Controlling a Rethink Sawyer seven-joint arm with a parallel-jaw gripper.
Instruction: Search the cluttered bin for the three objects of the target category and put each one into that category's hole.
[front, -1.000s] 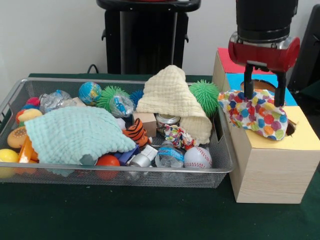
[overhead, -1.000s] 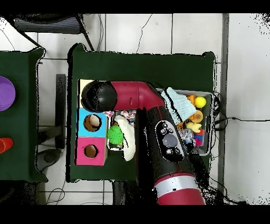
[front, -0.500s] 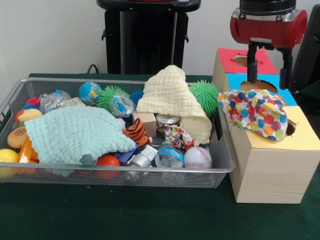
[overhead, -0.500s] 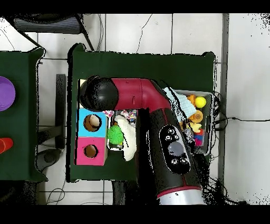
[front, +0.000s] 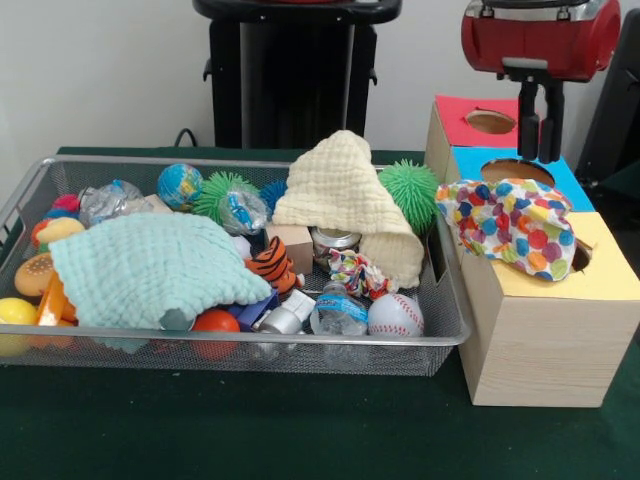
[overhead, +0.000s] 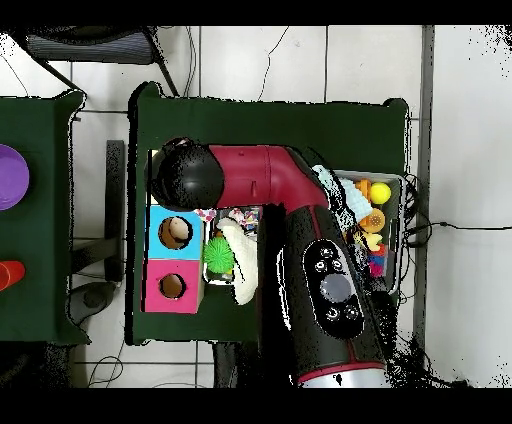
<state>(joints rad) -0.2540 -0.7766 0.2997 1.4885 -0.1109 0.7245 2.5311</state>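
Polka-dot cloth (front: 515, 228): draped over yellow hole (front: 580, 258) of sorting box (front: 545, 335), at bench's edge. Gripper (front: 538, 150): above, fingers closed, empty. Wire bin (front: 300, 350): cluttered.

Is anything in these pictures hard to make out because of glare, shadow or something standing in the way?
Front view: even, soft light, no strong glare; the bin and the polka-dot cloth on the yellow box top read clearly, and the gripper hangs closed above. Overhead view: the red and black arm hides much of the bin, so its contents show only at the edges.
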